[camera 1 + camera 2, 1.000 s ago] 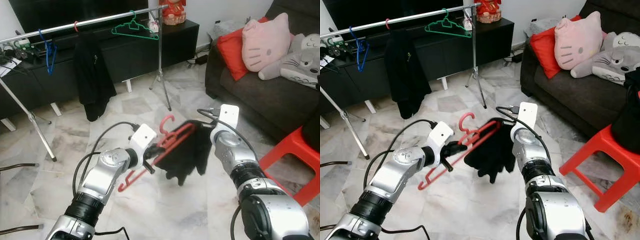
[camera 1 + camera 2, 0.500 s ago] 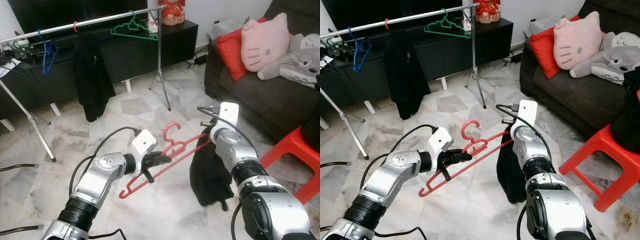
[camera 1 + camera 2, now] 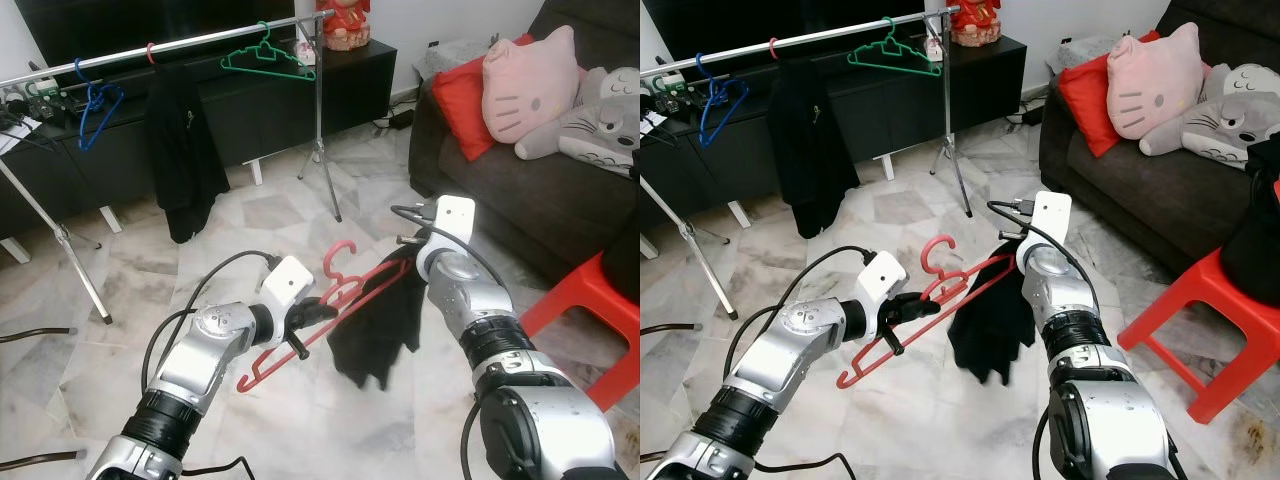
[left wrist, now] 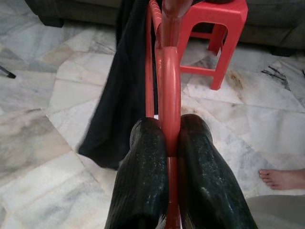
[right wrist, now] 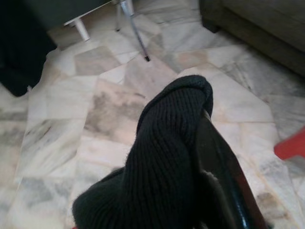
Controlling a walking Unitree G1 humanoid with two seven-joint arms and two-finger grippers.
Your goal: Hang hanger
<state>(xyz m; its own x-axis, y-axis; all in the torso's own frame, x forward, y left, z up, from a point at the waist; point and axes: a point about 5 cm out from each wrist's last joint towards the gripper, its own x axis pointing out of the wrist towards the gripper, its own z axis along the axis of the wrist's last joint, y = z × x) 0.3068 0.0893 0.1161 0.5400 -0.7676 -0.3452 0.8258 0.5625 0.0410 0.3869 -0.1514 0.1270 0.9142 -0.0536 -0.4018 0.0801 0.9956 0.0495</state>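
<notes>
1. Compared with half a second ago, the black garment (image 3: pixel 375 325) has been drawn back in toward the red hanger (image 3: pixel 330 305); it was then hanging straight down beneath the right arm, and it is now hanging loosely below the hanger's far end.
2. The red hanger is held above the marble floor (image 3: pixel 250 215), tilted, with its hook (image 3: pixel 933 250) pointing up and its lower end toward the robot.
3. The left claw (image 4: pixel 164 143) is clenched on the hanger; in the left wrist view the two black fingers (image 4: pixel 145 176) are pressed against either side of the red bar.
4. The right claw (image 3: pixel 408 262) is seen at the hanger's upper end, wrapped in the black knit fabric; one dark finger (image 5: pixel 224 176) can be made out under the cloth, but whether the claw is clenched cannot be told.
5. A clothes rail (image 3: pixel 200 42) stands beyond, well apart from the hanger, and carries a green hanger (image 3: pixel 268 58), a blue hanger (image 3: pixel 92 100) and a black jacket (image 3: pixel 185 150).
6. A red stool (image 3: pixel 590 310) stands to the right, by a dark sofa (image 3: pixel 540 190).
</notes>
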